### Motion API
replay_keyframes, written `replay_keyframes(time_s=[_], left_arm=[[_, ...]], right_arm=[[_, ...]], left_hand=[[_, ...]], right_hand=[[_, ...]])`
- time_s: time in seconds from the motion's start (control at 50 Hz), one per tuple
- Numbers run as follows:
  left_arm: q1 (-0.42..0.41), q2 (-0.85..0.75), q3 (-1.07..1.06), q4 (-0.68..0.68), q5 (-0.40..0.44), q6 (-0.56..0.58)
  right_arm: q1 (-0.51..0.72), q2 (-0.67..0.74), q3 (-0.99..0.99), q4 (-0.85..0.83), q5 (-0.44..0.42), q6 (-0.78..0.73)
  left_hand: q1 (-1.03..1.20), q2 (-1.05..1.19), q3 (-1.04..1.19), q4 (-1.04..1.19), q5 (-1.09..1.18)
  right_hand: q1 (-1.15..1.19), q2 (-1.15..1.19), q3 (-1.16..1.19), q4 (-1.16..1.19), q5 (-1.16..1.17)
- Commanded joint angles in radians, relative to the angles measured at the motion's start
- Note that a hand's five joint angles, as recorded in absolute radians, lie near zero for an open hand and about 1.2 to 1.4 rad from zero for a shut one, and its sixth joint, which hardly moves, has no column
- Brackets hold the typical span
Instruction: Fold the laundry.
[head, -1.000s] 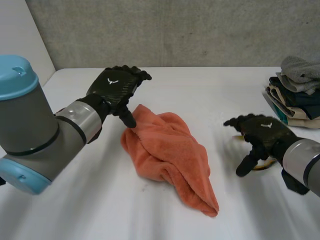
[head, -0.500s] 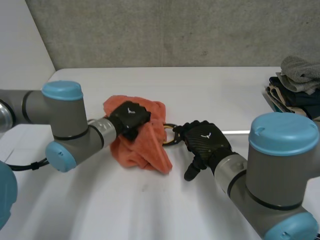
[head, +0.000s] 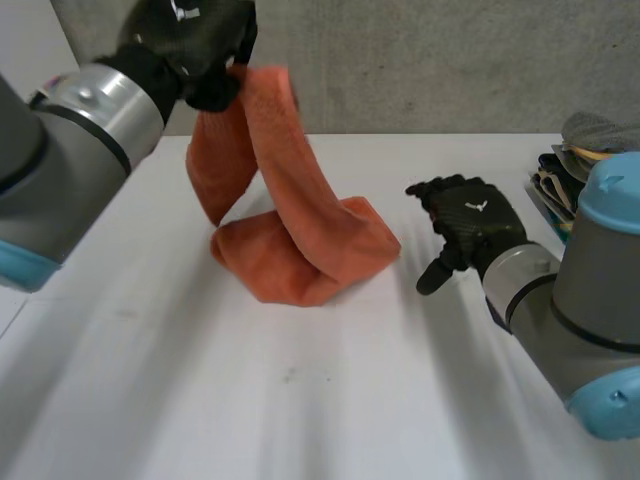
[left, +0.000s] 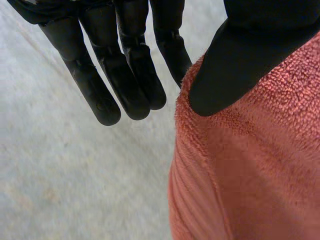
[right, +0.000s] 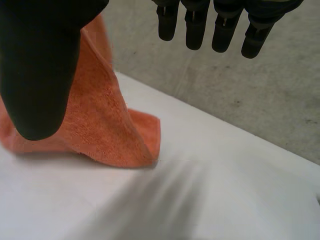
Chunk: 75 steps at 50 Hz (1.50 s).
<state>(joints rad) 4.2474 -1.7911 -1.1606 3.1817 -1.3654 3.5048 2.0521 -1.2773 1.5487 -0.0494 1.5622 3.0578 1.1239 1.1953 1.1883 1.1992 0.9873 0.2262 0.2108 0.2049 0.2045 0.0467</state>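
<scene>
The left hand (head: 195, 45) holds the orange towel (head: 300, 230) high above the white table (head: 300, 400). Its thumb (left: 240, 65) clamps 1 edge against the index fingertip while the other three fingers (left: 130, 75) stand nearly straight, clear of the cloth. The raised position lets the towel hang and open out — its lower part rests in a heap on the table.

The right hand (head: 470, 215) hovers just beside that heap, fingers (right: 195, 25) relaxed and holding nothing — probably positioned to take a free corner. A stack of other laundry (head: 600, 150) lies at the table's right edge.
</scene>
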Motion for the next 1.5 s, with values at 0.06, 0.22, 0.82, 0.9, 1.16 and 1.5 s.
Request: replay_keyframes(time_s=[0.06, 0.22, 0.82, 0.9, 1.16, 1.5], left_arm=[[-0.047, 0.128, -0.025, -0.059, -0.018, -0.020], [-0.098, 0.180, -0.024, -0.060, -0.087, -0.018], [-0.141, 0.368, -0.021, -0.039, -0.098, -0.020], [-0.080, 0.368, -0.019, -0.026, -0.139, -0.017], [0.221, 0.366, -0.125, -0.032, -0.147, -0.023], [0.253, -0.092, -0.298, 0.187, -0.055, -0.013]], right_arm=[[0.005, 0.127, -0.093, 0.051, -0.039, 0.168], [0.016, 0.302, -0.215, 0.033, -0.062, 0.239], [-0.032, 0.460, -0.501, -0.101, -0.176, 0.102], [-0.168, 0.296, -0.424, -0.102, -0.152, -0.036], [-0.296, -0.103, -0.314, 0.003, -0.237, -0.484], [-0.331, 0.047, -0.426, 0.310, -0.196, -0.599]], left_hand=[[0.272, 0.201, 0.208, 0.197, 0.234], [0.272, 0.201, 0.208, 0.197, 0.234], [0.272, 0.201, 0.208, 0.197, 0.234], [0.272, 0.201, 0.208, 0.197, 0.234], [0.272, 0.201, 0.208, 0.197, 0.234], [0.272, 0.201, 0.208, 0.197, 0.234]], right_hand=[[-0.052, -0.036, -0.030, -0.030, -0.047], [-0.052, -0.036, -0.030, -0.030, -0.047], [1.170, 1.185, 1.191, 1.192, 1.175], [1.170, 1.185, 1.191, 1.192, 1.175], [1.170, 1.185, 1.191, 1.192, 1.175], [1.170, 1.185, 1.191, 1.192, 1.175]])
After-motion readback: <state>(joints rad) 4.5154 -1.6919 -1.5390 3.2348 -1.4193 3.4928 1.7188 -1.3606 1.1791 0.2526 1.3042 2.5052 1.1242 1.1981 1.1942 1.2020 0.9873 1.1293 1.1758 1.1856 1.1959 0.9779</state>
